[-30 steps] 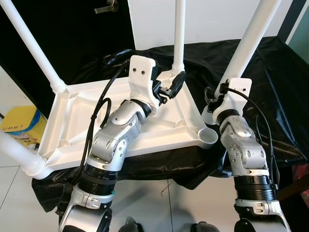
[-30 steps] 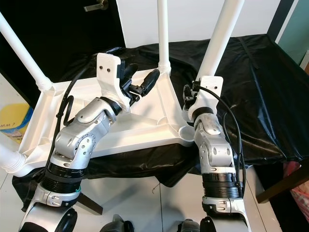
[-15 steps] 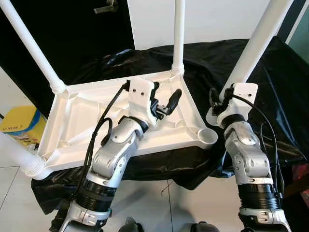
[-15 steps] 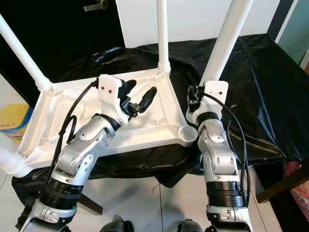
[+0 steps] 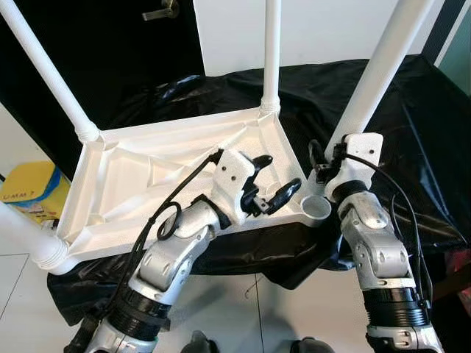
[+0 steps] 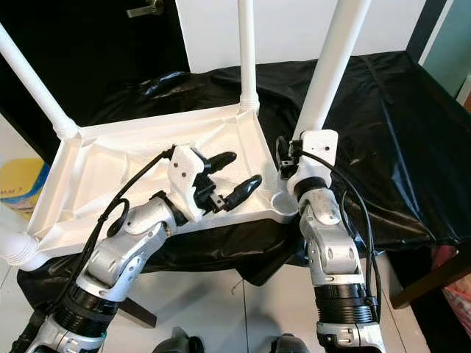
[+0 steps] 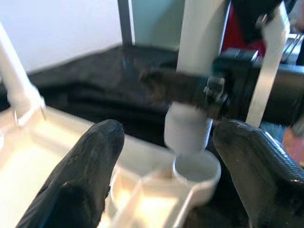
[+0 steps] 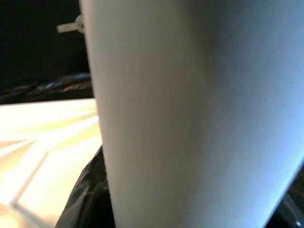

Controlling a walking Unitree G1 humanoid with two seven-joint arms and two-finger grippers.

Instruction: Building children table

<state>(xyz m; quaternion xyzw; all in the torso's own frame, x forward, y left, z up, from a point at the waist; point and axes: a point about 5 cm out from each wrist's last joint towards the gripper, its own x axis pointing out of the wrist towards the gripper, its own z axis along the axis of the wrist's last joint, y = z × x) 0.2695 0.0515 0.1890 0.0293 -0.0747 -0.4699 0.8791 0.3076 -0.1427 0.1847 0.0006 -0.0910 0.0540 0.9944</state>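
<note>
The white plastic children's table lies upside down on a black cloth. Its near right corner has an open round socket. A loose white leg stands upright over that corner, and my right gripper is shut on its lower part. In the left wrist view the leg's lower end hangs just above the socket. My left gripper is open over the table's underside, just left of the socket, with nothing between its fingers. The right wrist view shows the leg very close up.
Three more legs are fixed in the table: far left, back middle, near left. The black cloth spreads out to the right. A yellow object sits on the floor at the left, with a dark door behind.
My left gripper has swung from the middle of the table's underside down and right to the socket corner. The right gripper has kept hold of the leg with only small shifts.
</note>
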